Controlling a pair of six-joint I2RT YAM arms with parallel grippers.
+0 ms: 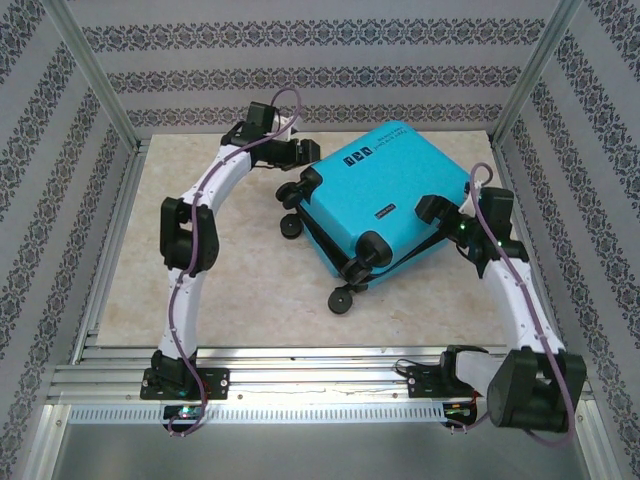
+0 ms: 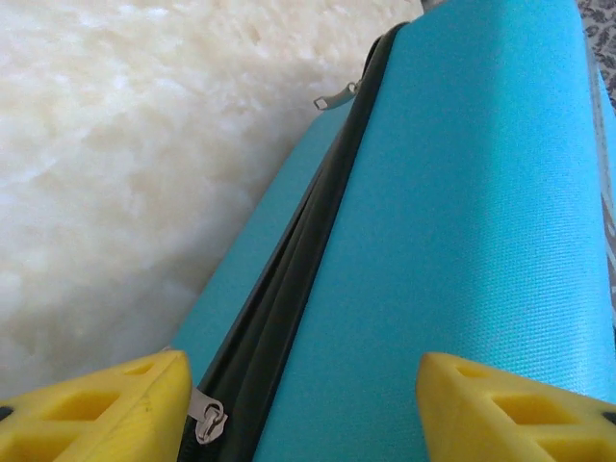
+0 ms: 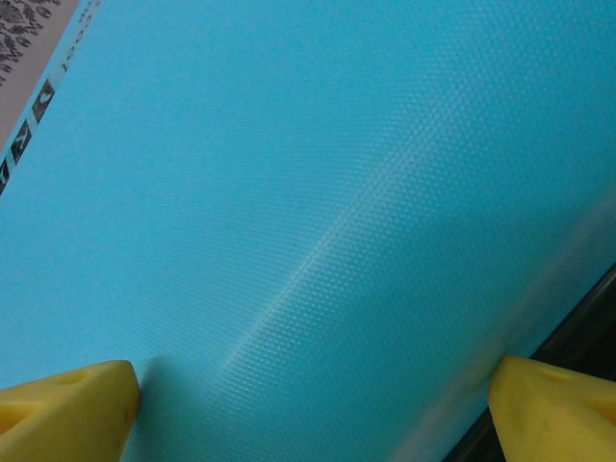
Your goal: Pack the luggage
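Walls (image 1: 320,60) papered in dark-patterned stripes are set around 3 sides of a cream tabletop (image 1: 230,300). The luggage (image 1: 385,190) is laid on its broad side at the middle right of that tabletop, turned at an angle, with 1 turquoise shell facing up. 2 white arms are bent toward it: the left arm (image 1: 195,230) is curved round to its far left corner, and the right arm (image 1: 515,285) is reached to its right edge.

The left gripper (image 1: 298,153) is held at that corner. In the left wrist view its yellow fingers (image 2: 106,409) are partly open, with the black zipper band (image 2: 289,289) and part of the shell seen between them. The right gripper (image 1: 445,210) is set over the right edge. In the right wrist view its fingers (image 3: 67,409) are likewise parted, nothing clamped, with bare textured shell between them.

4 black wheels (image 1: 342,298) are seen along the near left end of the case. A row of small dark marks (image 1: 357,157) is printed near the far edge. 1 metal zipper pull (image 2: 207,421) is seen just beside the left finger, and a 2nd pull (image 2: 332,96) farther along the band.
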